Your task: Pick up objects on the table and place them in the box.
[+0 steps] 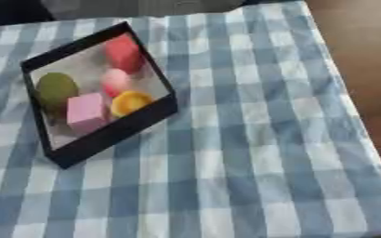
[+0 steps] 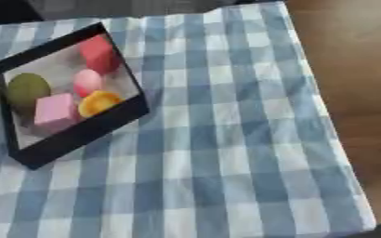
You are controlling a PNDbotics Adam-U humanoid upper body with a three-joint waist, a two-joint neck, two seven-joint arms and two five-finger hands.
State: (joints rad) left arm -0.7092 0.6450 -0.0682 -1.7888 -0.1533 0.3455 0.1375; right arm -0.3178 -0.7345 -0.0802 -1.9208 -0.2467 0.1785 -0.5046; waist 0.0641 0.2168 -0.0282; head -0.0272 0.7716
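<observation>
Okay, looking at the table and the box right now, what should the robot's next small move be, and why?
Probably none beyond keeping both hands back. The box already holds the red block, pink ball, green ball, pink cube and yellow piece; nothing shows on the cloth.

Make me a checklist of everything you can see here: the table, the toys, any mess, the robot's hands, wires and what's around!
Surface: blue and white checked cloth covering the table.
Job's things: black box at the left; inside lie a red block, a green round thing, a pink round thing, a pink cube and a yellow-orange thing.
Clutter: nothing seen on the cloth outside the box.
Hands: nothing seen.
Cables: nothing seen.
Surroundings: brown floor to the right of the table.
</observation>
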